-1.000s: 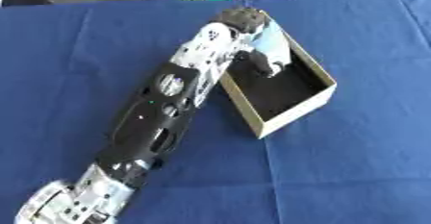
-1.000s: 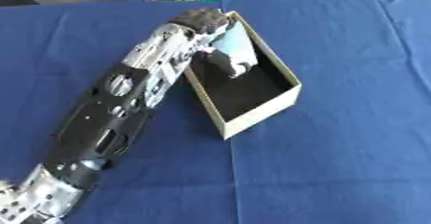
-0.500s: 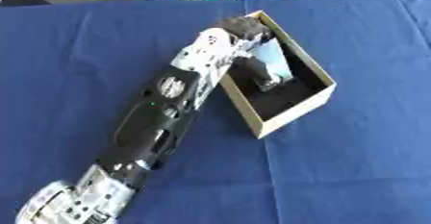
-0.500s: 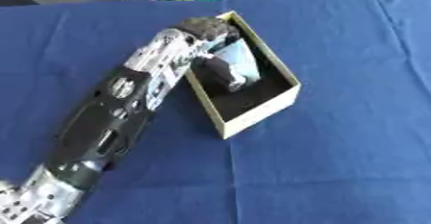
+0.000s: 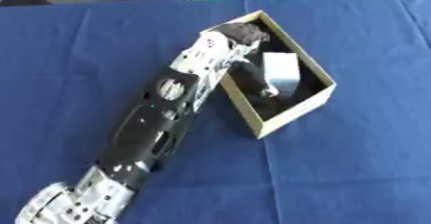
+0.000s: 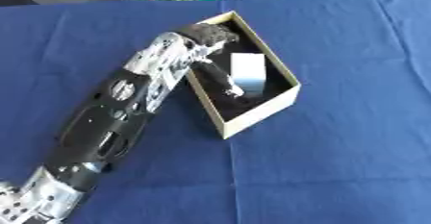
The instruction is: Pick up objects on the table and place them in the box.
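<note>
1. One risk first: your left hand (image 5: 240,38) reaches over the near wall of the box (image 5: 290,117), so lifting out at a slant could, I judge, catch the rim and drag or tip the box on the blue cloth (image 5: 353,170).
2. Your fingers (image 5: 252,76) extend down into the box, relaxed and apart, gripping nothing.
3. The white object (image 5: 281,71) lies inside the box, just beside those fingers.

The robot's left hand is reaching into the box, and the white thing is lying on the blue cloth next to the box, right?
Not quite. The left hand does reach into the box, but the white thing lies inside the box, not on the blue cloth. The left eye view shows it between the box walls.
</note>
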`<state>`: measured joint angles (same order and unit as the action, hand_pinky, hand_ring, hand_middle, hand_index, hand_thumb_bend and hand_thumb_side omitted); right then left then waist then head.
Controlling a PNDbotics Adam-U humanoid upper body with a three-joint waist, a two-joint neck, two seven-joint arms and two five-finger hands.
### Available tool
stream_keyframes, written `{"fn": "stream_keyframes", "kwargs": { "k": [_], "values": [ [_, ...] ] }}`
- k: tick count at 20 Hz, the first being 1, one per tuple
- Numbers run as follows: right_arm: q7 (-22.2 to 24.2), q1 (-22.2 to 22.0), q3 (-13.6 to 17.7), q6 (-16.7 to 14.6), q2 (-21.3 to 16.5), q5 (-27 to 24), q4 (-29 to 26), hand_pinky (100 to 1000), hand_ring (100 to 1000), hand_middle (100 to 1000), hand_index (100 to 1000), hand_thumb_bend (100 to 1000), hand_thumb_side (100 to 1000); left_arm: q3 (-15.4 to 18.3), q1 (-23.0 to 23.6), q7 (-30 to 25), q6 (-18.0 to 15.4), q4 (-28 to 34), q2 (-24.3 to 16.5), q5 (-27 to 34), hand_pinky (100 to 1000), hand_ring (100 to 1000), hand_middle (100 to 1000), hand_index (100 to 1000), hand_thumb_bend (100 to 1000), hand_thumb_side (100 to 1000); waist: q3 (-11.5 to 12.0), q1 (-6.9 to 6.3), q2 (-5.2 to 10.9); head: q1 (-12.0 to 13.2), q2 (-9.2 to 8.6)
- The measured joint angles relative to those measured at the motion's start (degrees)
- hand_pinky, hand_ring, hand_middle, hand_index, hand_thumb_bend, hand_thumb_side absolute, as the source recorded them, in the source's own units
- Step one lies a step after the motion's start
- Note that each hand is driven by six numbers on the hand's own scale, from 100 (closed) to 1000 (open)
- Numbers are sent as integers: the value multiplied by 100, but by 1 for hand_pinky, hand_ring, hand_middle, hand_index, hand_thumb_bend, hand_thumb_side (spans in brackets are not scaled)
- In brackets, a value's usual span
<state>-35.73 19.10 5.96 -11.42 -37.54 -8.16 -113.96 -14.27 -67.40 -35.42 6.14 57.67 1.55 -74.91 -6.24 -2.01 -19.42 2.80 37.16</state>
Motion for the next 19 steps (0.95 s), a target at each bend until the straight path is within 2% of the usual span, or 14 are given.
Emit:
{"fn": "stream_keyframes", "kwargs": {
  "k": [4,6,10,12,15,19],
  "values": [
    [6,-10,0,7,0,1,0,695,762,650,799,100,941,14,0,402,72,357,-42,215,884,972,833,943,725,792,43,0,1,-20,7],
    [-3,-51,2,2,-1,2,0,695,762,651,799,100,941,49,4,786,139,713,-142,486,853,917,773,908,658,817,83,0,1,-48,21],
    [-55,-77,19,-21,-7,4,0,694,761,652,799,100,940,169,30,1726,357,1663,-486,1525,822,851,720,858,575,815,186,0,1,-112,96],
    [-82,-99,41,-36,-24,5,0,694,760,652,798,100,940,237,30,2140,504,2094,-730,2100,812,834,709,850,564,805,252,0,1,-158,141],
    [-112,-101,73,-65,-73,6,0,693,759,653,797,100,941,323,71,2618,665,2674,-1121,2885,781,793,680,832,519,785,328,0,1,-223,179],
    [-155,-144,113,-105,-124,10,0,692,758,654,796,100,940,482,311,3094,838,3317,-1658,3602,752,752,646,806,436,768,426,0,1,-301,207]
  ]
}}
